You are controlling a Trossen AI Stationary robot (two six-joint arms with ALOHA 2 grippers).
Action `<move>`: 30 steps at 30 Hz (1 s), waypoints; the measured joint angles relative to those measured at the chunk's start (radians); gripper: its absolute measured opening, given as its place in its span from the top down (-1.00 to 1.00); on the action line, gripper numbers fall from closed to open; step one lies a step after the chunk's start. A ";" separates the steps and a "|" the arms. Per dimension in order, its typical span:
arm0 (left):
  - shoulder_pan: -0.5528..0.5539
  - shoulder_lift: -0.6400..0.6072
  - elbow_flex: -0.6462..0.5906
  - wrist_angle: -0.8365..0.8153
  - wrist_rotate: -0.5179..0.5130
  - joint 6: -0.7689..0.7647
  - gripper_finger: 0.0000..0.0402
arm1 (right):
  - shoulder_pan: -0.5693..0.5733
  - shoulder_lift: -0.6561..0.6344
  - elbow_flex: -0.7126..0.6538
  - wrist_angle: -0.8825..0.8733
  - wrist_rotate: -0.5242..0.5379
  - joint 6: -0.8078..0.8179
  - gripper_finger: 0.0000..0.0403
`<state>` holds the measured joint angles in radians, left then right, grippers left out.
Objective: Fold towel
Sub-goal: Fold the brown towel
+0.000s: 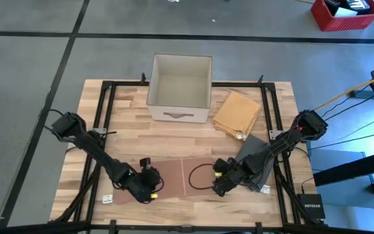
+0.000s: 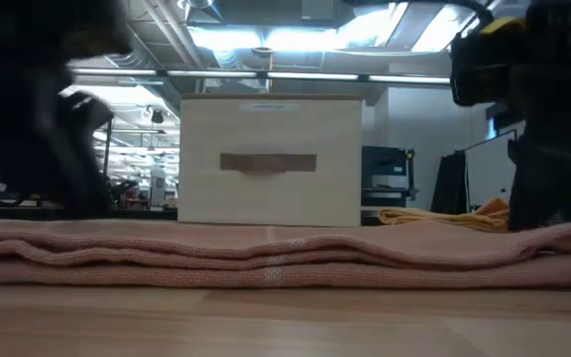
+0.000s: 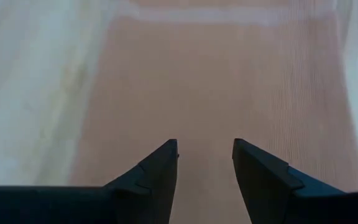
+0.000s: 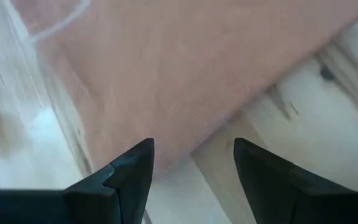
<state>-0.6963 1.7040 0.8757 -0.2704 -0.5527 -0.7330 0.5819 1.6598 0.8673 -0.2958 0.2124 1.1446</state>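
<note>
The pink towel [image 1: 174, 177] already lies folded in layers, while the left gripper [image 3: 205, 163] and right gripper [image 4: 193, 163] hover at its ends, jaws apart, with perhaps one more fold left.

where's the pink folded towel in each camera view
High view: pink folded towel lies flat at the table's front edge, between both grippers.
Low view: layered band across the foreground.
Left wrist view: fills the frame beyond the fingers.
Right wrist view: upper frame.
Shared landmark: white box.

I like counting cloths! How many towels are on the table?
3. A pink towel lies flat at the front between both grippers, a yellow towel sits beside the box, and a grey towel lies under the right arm.
</note>
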 joint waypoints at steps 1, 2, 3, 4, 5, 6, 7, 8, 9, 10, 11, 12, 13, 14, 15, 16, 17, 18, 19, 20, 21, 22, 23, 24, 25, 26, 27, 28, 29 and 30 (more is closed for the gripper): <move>-0.007 0.015 0.000 -0.008 0.013 -0.003 0.27 | 0.000 0.004 0.000 0.000 -0.011 0.009 -0.11; -0.014 0.028 0.000 -0.010 0.017 -0.006 0.27 | 0.000 0.007 -0.001 -0.002 -0.013 0.026 -0.10; -0.020 0.037 0.000 -0.006 0.019 -0.004 0.27 | 0.000 0.007 -0.009 0.000 -0.014 0.047 -0.10; -0.023 0.045 0.000 -0.001 0.022 0.003 0.27 | -0.002 0.007 -0.019 0.007 -0.014 0.070 -0.10; -0.026 0.049 0.000 0.002 0.022 0.005 0.27 | -0.008 0.007 -0.028 0.022 -0.012 0.086 -0.10; -0.027 0.052 0.000 0.001 0.021 0.009 0.27 | -0.013 0.007 -0.039 0.042 -0.012 0.097 -0.10; -0.027 0.054 0.000 0.000 0.020 0.012 0.27 | -0.015 0.007 -0.052 0.060 -0.009 0.112 -0.10; -0.026 0.054 0.000 -0.002 0.019 0.017 0.27 | -0.017 0.007 -0.067 0.081 -0.002 0.134 -0.10; -0.023 0.054 0.000 -0.001 0.018 0.026 0.27 | -0.022 0.007 -0.087 0.111 0.002 0.158 -0.10; -0.022 0.054 0.000 0.002 0.017 0.030 0.27 | -0.022 0.006 -0.107 0.152 0.005 0.180 -0.10; -0.018 0.054 0.000 0.002 0.015 0.031 0.27 | -0.021 0.003 -0.128 0.201 0.008 0.193 -0.10; -0.015 0.054 0.000 0.002 0.015 0.034 0.27 | -0.022 0.003 -0.145 0.244 0.019 0.208 -0.10; -0.011 0.054 0.000 0.002 0.015 0.036 0.27 | -0.021 0.004 -0.161 0.284 0.029 0.213 -0.10; -0.006 0.054 0.000 0.002 0.015 0.039 0.27 | -0.021 0.004 -0.173 0.315 0.032 0.223 -0.10; -0.002 0.054 0.000 0.003 0.015 0.041 0.27 | -0.021 0.005 -0.182 0.334 0.039 0.240 -0.10; 0.000 0.054 0.000 0.002 0.015 0.042 0.27 | -0.020 0.008 -0.189 0.342 0.049 0.264 -0.10; 0.001 0.054 0.000 0.005 0.014 0.039 0.27 | -0.018 0.013 -0.196 0.348 0.057 0.285 -0.10; 0.004 0.054 0.000 0.010 0.013 0.039 0.27 | -0.018 0.017 -0.203 0.355 0.064 0.304 -0.10; 0.006 0.054 0.000 0.019 0.014 0.044 0.27 | -0.018 0.023 -0.209 0.363 0.066 0.321 -0.10; 0.005 0.054 0.000 0.032 0.014 0.056 0.27 | -0.018 0.034 -0.212 0.379 0.070 0.325 -0.10; 0.005 0.054 0.000 0.039 0.014 0.060 0.27 | -0.018 0.046 -0.212 0.397 0.075 0.325 -0.10; 0.007 0.054 0.000 0.042 0.014 0.064 0.27 | -0.020 0.056 -0.213 0.419 0.079 0.323 -0.10; 0.010 0.054 0.000 0.048 0.014 0.072 0.27 | -0.023 0.067 -0.213 0.445 0.080 0.322 -0.10; 0.011 0.054 0.000 0.054 0.014 0.080 0.27 | -0.024 0.079 -0.213 0.470 0.084 0.321 -0.10; 0.011 0.054 0.000 0.055 0.014 0.080 0.27 | -0.024 0.089 -0.213 0.491 0.093 0.318 -0.10; 0.014 0.054 0.000 0.054 0.014 0.080 0.27 | -0.025 0.097 -0.213 0.503 0.104 0.317 -0.10; 0.018 0.054 0.000 0.053 0.014 0.080 0.27 | -0.025 0.100 -0.212 0.505 0.116 0.315 -0.10; 0.018 0.054 0.000 0.052 0.014 0.080 0.27 | -0.024 0.101 -0.213 0.507 0.135 0.312 -0.10; 0.018 0.054 0.000 0.053 0.014 0.080 0.27 | -0.024 0.102 -0.213 0.513 0.148 0.304 -0.10; 0.018 0.054 0.000 0.056 0.014 0.080 0.27 | -0.024 0.104 -0.214 0.520 0.154 0.285 -0.10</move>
<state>-0.6785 1.7580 0.8757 -0.2144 -0.5392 -0.6525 0.5583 1.7635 0.6537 0.2247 0.3669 1.4300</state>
